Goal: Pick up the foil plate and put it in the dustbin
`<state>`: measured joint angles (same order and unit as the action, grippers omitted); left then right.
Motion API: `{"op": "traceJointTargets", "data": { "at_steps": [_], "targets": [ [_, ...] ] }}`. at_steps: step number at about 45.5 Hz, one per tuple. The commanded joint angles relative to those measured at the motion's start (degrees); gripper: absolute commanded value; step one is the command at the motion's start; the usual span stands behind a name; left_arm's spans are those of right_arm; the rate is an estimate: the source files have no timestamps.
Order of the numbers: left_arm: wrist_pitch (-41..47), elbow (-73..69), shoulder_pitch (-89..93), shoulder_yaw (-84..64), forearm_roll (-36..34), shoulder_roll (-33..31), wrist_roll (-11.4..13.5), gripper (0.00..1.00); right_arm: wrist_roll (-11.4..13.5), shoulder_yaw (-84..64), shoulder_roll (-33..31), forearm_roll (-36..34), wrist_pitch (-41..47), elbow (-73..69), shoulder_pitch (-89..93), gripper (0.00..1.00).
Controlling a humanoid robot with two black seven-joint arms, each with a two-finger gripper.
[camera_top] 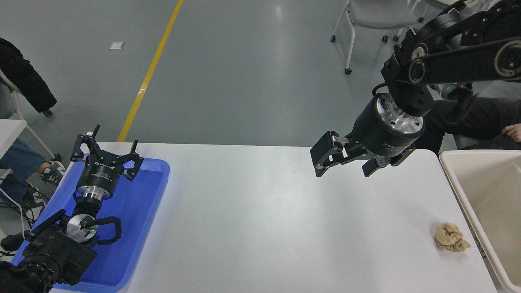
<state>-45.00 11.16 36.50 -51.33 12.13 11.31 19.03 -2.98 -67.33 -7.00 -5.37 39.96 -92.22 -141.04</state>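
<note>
The foil plate is out of view. The dustbin [458, 189], a cream bin with a thick rim, stands at the table's right edge, and only its left part shows. My right gripper [345, 164] hangs above the far right part of the table, left of the dustbin. It is open and holds nothing, and its arm comes in from the upper right. My left gripper [108, 151] is parked open over the blue tray [142, 195] at the lower left.
A small tan wadded paper lump [451, 238] lies on the white table [260, 219] close to the dustbin's left wall. A person's dark trousers and hand [513, 132] show beyond the bin. Chairs stand on the floor behind.
</note>
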Motion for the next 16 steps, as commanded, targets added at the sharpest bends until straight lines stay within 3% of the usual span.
{"op": "traceJointTargets", "data": {
  "at_steps": [1, 16],
  "targets": [
    [0.0, 0.0, 0.0, 0.0, 0.0, 0.0, 0.0, 1.00, 0.0, -2.8, -0.6, -1.8, 0.6, -2.9, -3.8, 1.00],
    [0.0, 0.0, 0.0, 0.0, 0.0, 0.0, 0.0, 1.00, -0.2, -3.0, -1.2, -1.3, 0.6, -3.1, -4.0, 1.00]
  ]
}}
